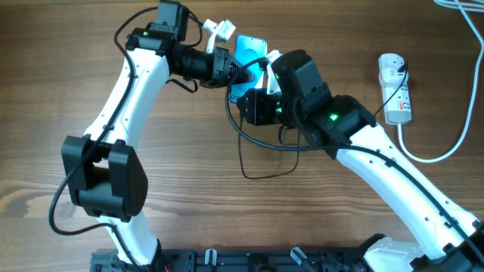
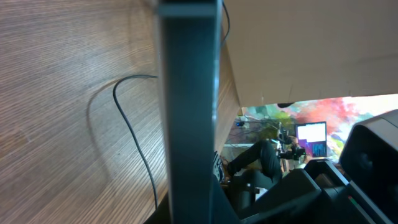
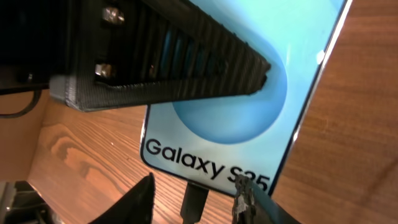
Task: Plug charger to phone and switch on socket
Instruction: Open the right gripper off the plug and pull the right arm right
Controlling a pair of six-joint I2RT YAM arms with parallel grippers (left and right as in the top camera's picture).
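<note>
Above the brown wooden table (image 1: 227,227), a small flat phone (image 3: 249,118) with a bright blue-green screen was held up near the far edge, between the two robot arms. Dark letters at its near end read "Galaxy S25". The left gripper (image 1: 240,72) was closed tight on the phone. One ribbed black finger (image 3: 174,62) lay right across the screen.

The thin black charger cable (image 1: 243,160) made a big loose loop on the wood, just in front of the phone. Its small dark tip (image 3: 194,200) touched the near end of the phone, right under the dark letters. From the right wrist view it looked pushed in, but I could not be sure how deep. The right gripper (image 3: 194,186) was at that same end. Its two fingers stood apart, one on each side of the tip, with a little gap on both sides, so they held nothing.

The long white socket strip (image 1: 397,102) with red marks lay far off to the right, well apart from the phone. A black plug (image 1: 398,69) sat in its far end. A thick white cord (image 1: 446,151) curled away from the strip.
</note>
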